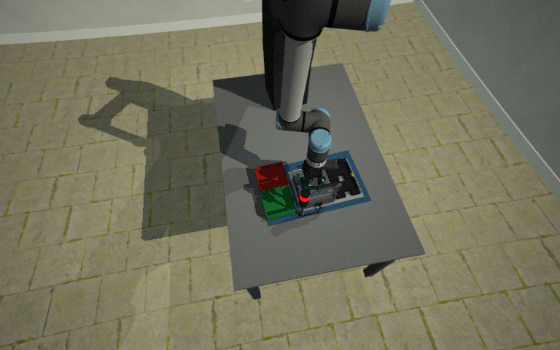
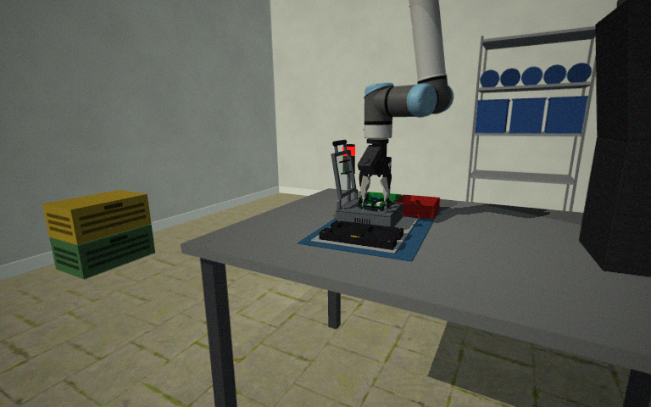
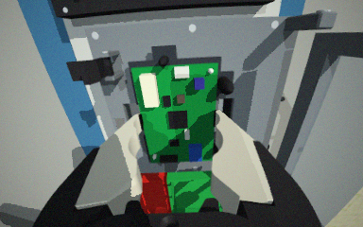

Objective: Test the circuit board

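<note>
Pale stone tiles underfoot; grey table (image 1: 330, 247) (image 2: 480, 268) bearing the tester (image 1: 297, 181) (image 2: 367, 218) (image 3: 227, 38). Circuit board (image 1: 307, 182) (image 2: 370, 203) (image 3: 161, 123) at the tester's pocket, component side up. Tester's lid (image 1: 324, 195) (image 2: 337, 177) (image 3: 302, 85) raised, signal light (image 1: 304, 198) (image 2: 351, 150) beside the tester glowing red. I take that as a finished test, with removal the step in hand.

My gripper (image 1: 313, 181) (image 2: 374, 203) (image 3: 178, 113) stands partly open, a finger along each long edge of the board. Contact is too fine to make out from here; I can't tell whether I have hold of it or merely flank it.

Handling, by judgement: light, stiff, thin, fairly slick at the edges. Best hold is the bare long edges, near the middle, light pressure, clear of the components. Too much squeeze could bow it; a tilted lift could bind on the tester's pins, so straight up first. Then the red bin (image 1: 270, 175) (image 2: 422, 206) (image 3: 155, 193) beside the tester, never its green neighbour (image 1: 277, 200) (image 2: 393, 197) (image 3: 189, 189).
</note>
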Robot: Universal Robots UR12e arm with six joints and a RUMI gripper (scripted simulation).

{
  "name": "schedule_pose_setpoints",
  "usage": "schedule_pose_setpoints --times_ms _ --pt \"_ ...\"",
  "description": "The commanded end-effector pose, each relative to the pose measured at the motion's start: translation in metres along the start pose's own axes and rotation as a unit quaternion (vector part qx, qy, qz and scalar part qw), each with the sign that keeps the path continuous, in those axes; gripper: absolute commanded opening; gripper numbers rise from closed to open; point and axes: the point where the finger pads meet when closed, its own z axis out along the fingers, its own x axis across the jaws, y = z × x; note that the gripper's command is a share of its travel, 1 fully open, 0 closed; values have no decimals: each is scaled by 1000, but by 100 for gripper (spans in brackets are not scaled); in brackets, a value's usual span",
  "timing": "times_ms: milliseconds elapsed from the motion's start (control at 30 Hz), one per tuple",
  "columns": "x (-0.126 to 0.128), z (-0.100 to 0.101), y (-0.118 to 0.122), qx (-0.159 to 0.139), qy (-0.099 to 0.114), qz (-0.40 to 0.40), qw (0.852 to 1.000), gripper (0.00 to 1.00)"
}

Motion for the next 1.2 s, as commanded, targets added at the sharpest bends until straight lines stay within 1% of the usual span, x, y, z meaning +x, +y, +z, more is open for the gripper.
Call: schedule_pose_setpoints --times_ms 0,567,600,1167 --pt "2 0 0 0 2 0 1000 39" --pt "2 0 0 0 2 0 1000 39" --pt "2 0 0 0 2 0 1000 59" --pt "2 0 0 0 2 0 1000 59"
